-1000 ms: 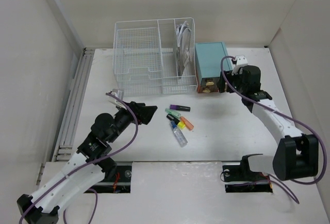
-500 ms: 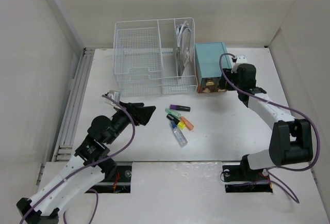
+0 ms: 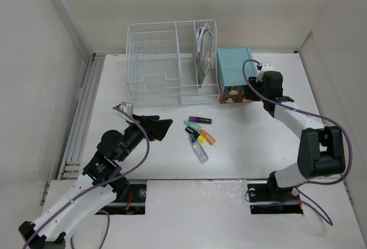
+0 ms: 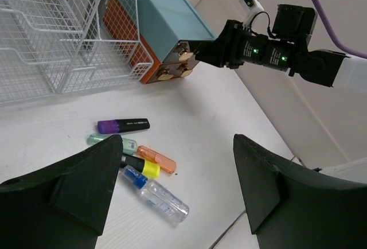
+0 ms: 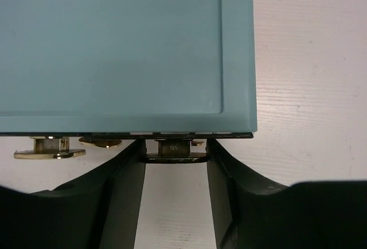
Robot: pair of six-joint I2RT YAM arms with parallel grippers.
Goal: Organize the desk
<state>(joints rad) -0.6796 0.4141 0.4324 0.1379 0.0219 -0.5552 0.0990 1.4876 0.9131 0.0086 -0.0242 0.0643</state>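
**Teal drawer box gripped by one brass pull**

The white desk fills the floor between the pale walls, stretching from the arm bases to the back wall and carrying everything else. At its far side stands a white wire basket, and the teal box sits just beside the basket's right end, with its brass-handled drawer fronts facing the arms.

The right gripper is low at the right-hand end of those fronts. In the wrist view its dark fingers press against both ends of one brass handle, so the grip is narrow and closed on that pull. A second handle shows free to the left.

The left gripper hangs above the desk's near left part, with its fingers spread wide and nothing between them. Ahead of it, in the middle of the desk, lies a loose cluster: a purple marker, a green one, an orange one, a yellow-and-black one and a clear tube with a blue cap.
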